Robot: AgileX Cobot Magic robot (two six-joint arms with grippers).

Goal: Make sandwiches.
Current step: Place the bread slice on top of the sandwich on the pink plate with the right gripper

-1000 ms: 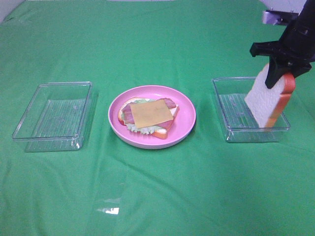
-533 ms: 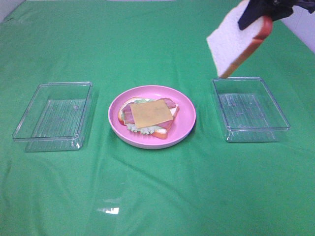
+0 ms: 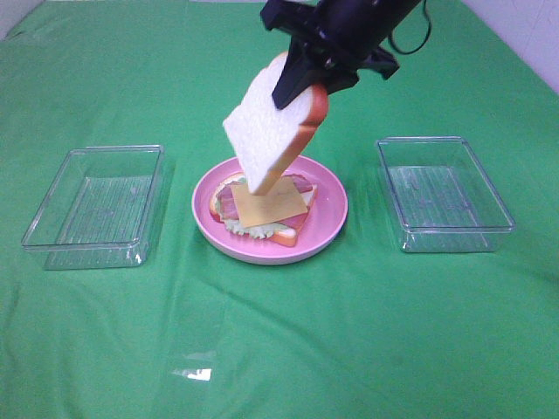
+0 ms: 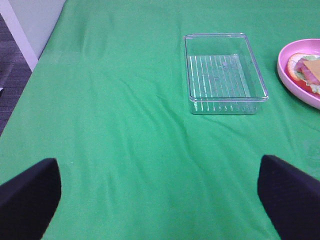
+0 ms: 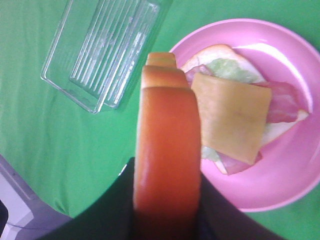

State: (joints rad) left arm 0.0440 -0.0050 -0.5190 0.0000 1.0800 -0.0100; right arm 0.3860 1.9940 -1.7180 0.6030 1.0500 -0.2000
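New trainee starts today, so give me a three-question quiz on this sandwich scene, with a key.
1. True or false: the right gripper holds a bread slice in the air above the pink plate.
2. Which layer lies on top of the open sandwich on the plate? A) lettuce B) cheese slice C) bacon
3. Fill in: on the green cloth, the left tray and the right tray both hold ____.

Key: 1 true; 2 B, the cheese slice; 3 nothing.
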